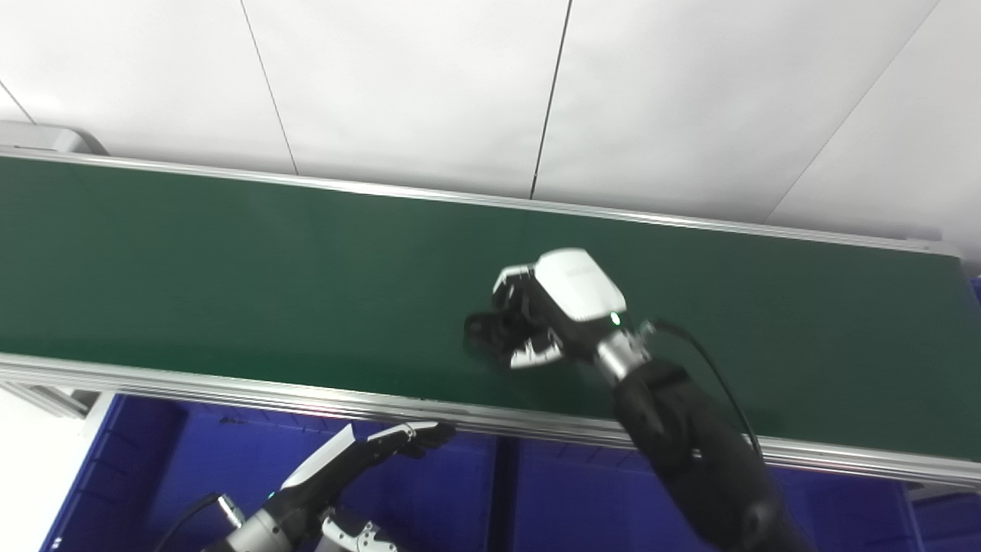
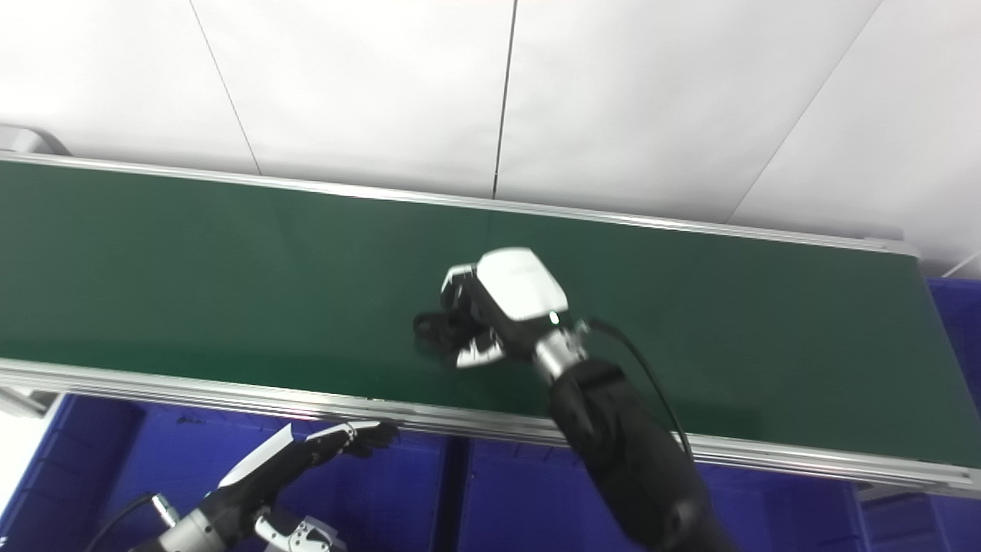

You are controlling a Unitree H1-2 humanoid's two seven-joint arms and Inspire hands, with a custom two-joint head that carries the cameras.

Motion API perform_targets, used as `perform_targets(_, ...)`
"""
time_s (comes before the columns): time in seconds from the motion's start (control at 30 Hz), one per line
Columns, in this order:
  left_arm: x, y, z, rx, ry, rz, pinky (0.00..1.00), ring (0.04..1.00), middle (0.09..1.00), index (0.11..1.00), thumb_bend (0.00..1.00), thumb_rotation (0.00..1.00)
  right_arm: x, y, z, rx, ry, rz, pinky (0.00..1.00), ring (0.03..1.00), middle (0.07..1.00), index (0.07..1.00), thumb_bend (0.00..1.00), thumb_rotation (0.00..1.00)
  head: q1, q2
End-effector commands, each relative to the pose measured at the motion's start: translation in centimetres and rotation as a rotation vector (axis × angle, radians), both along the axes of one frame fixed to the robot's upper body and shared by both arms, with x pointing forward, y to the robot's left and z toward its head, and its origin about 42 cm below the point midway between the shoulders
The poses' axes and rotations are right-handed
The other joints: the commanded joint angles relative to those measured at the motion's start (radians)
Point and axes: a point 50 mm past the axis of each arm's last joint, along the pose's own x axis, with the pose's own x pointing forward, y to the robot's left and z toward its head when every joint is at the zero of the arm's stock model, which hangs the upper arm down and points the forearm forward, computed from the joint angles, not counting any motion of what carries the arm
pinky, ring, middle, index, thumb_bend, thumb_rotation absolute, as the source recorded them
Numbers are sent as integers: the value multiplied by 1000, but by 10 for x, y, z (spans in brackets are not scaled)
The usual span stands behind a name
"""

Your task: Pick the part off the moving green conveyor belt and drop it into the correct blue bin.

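My right hand [image 1: 548, 307] reaches over the middle of the green conveyor belt [image 1: 230, 276], palm down, low over its surface. Its fingers curl around a small black part [image 1: 481, 334] at the hand's left side; the fingers hide most of the part. My left hand [image 1: 360, 454] hovers low at the bottom, over the left blue bin [image 1: 191, 468], just below the belt's near rail. That hand is open, its fingers stretched toward the right with nothing in them.
An aluminium rail [image 1: 230, 391] runs along the belt's near edge and another [image 1: 383, 188] along the far edge. A dark divider [image 1: 502, 491] separates the left bin from a second blue bin [image 1: 567, 498]. White wall panels [image 1: 421, 84] stand behind the belt.
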Motion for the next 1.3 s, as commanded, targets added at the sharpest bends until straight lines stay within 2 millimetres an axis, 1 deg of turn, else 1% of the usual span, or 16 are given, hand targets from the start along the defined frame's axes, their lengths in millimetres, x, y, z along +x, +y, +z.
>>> perform_targets(0.0,1,-2,10,-19,-40,-7,796,843,857,841,938,288,3,-9,34,77,-101,-28,303,424,533,527,492,0,1,1)
perform_targets(0.17,0,-3,10,-23,-36,-7,800,844,857,839,949,300,-19,-30,53,131,-144,-55,302,396,484,561,489,0,9,4)
perform_targets(0.23,-1,-3,11,-27,-32,-4,801,843,856,839,955,307,-27,-37,56,156,-144,-67,252,353,464,552,503,0,10,14)
perform_targets(0.43,-3,-3,15,-28,-28,-7,805,847,858,841,950,303,-56,-56,60,199,-104,-89,253,360,488,551,505,0,6,32)
perform_targets(0.53,-5,-3,19,-24,-35,-8,797,839,854,838,947,303,-77,-66,55,201,-65,-95,259,358,484,556,504,0,-1,42)
perform_targets(0.63,-6,-3,22,-23,-38,-9,791,838,854,837,946,305,-102,-74,48,200,5,-114,239,429,476,514,513,0,-8,50)
perform_targets(0.7,-6,-3,23,-20,-35,-8,790,839,855,838,946,305,-112,-77,42,200,23,-119,244,443,480,500,515,0,-6,46)
perform_targets(0.73,-6,-3,23,-21,-30,-7,793,842,857,839,949,305,-118,-79,38,194,27,-123,252,402,497,515,510,0,-6,46)
perform_targets(0.83,-7,-2,26,-24,-27,-2,795,843,856,838,952,311,-141,-86,21,170,74,-142,250,443,483,496,515,0,-14,61)
perform_targets(0.9,-7,-1,27,-23,-29,-1,803,847,857,840,944,305,-153,-90,12,164,105,-149,311,398,500,520,511,0,-19,69)
perform_targets(0.97,-6,0,29,-21,-30,-2,798,845,856,840,941,297,-163,-94,2,162,129,-147,304,385,504,525,510,0,-21,77)
perform_targets(1.0,-6,0,30,-20,-31,-2,798,845,856,840,936,283,-166,-95,-2,161,137,-144,346,399,511,508,512,0,-21,78)
perform_targets(1.1,-5,2,32,-13,-22,-1,805,848,858,841,940,285,-178,-99,-15,126,174,-130,380,418,524,486,513,0,-26,89)
perform_targets(1.17,-6,3,32,-12,-22,-2,805,848,858,839,943,293,-183,-99,-22,121,176,-124,324,400,531,493,512,0,-26,94)
perform_targets(1.2,-5,3,33,-14,-22,-1,804,848,859,839,944,293,-186,-100,-25,121,180,-125,306,424,521,482,514,0,-25,99)
perform_targets(1.27,-5,3,35,-15,-29,0,803,847,860,840,941,291,-192,-100,-31,124,199,-134,313,416,529,484,512,0,-26,107)
